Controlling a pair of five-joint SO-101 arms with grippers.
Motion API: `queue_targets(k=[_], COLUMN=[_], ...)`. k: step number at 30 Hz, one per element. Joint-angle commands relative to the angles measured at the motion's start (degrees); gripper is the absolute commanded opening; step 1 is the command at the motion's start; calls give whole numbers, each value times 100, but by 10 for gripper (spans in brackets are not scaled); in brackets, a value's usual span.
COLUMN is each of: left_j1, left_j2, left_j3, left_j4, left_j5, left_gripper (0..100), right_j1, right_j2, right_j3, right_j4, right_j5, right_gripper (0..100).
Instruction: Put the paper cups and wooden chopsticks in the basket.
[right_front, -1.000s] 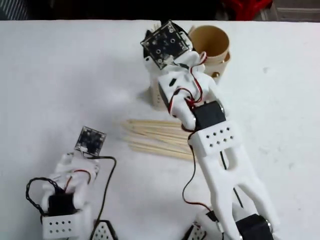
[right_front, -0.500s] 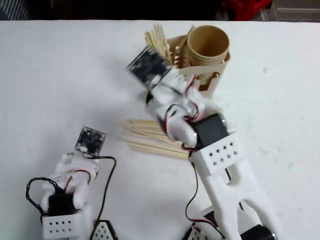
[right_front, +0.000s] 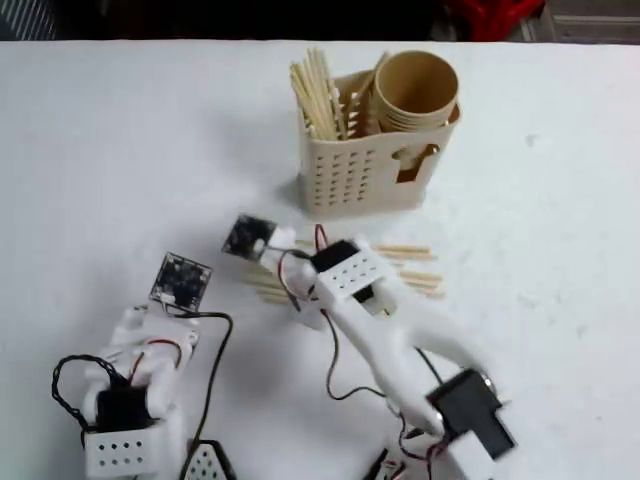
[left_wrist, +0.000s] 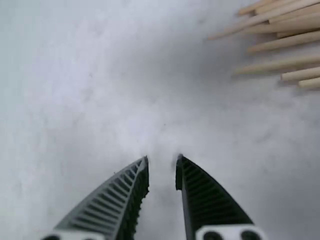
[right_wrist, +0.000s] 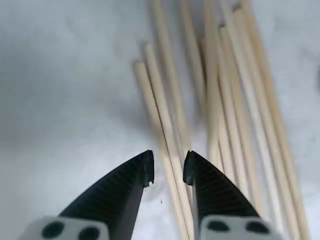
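Note:
The cream slotted basket (right_front: 362, 170) stands at the table's back middle. It holds a stack of paper cups (right_front: 417, 88) and a bundle of wooden chopsticks (right_front: 318, 85) standing upright. More loose chopsticks (right_front: 408, 266) lie on the table in front of it. My right arm (right_front: 350, 280) hangs low over that pile. My right gripper (right_wrist: 168, 159) is open by a narrow gap just above the chopsticks (right_wrist: 220, 100), and two sticks run side by side under the gap. My left gripper (left_wrist: 161, 161) is also narrowly open and holds nothing. It sits over bare table short of the chopstick ends (left_wrist: 270, 45).
My left arm (right_front: 130, 380) sits at the front left corner with its cables. The white table (right_front: 120, 150) stretches to the left of the basket and to the right (right_front: 560, 200). A dark edge runs along the back.
My right arm has swung back from above the basket and down to the loose chopsticks. A bundle of chopsticks now stands uncovered in the basket. The left arm has not moved.

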Motion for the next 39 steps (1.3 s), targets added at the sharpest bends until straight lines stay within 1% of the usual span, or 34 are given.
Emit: queue_targets(k=[1, 9, 10, 13, 18, 22, 27, 32, 35, 39], left_j1=[66, 66, 66, 66, 66, 66, 66, 66, 66, 66], left_j2=[-57, -57, -57, -57, -57, -57, -57, -57, -57, -57], left_j3=[-18, -18, -18, -18, -18, -18, -18, -18, -18, -18], left_j4=[26, 26, 26, 26, 26, 26, 26, 26, 26, 26], left_j5=[0, 0, 0, 0, 0, 0, 0, 0, 0, 0], left_gripper=[109, 109, 109, 109, 109, 109, 109, 109, 109, 109], right_j1=[-31, 40, 40, 40, 48, 40, 31, 48, 57, 312], right_j2=[347, 532, 532, 532, 365, -479, -1868, -3099, -3644, -3934], right_j3=[149, 44, 44, 53, 18, 18, 18, -105, -571, -1837], right_j4=[-444, -462, -462, -444, -215, 101, 541, 910, 1279, 1367], right_j5=[167, 149, 149, 141, -88, -114, -440, -457, -457, -457], right_gripper=[116, 110, 98, 16, 15, 16, 16, 16, 16, 16])
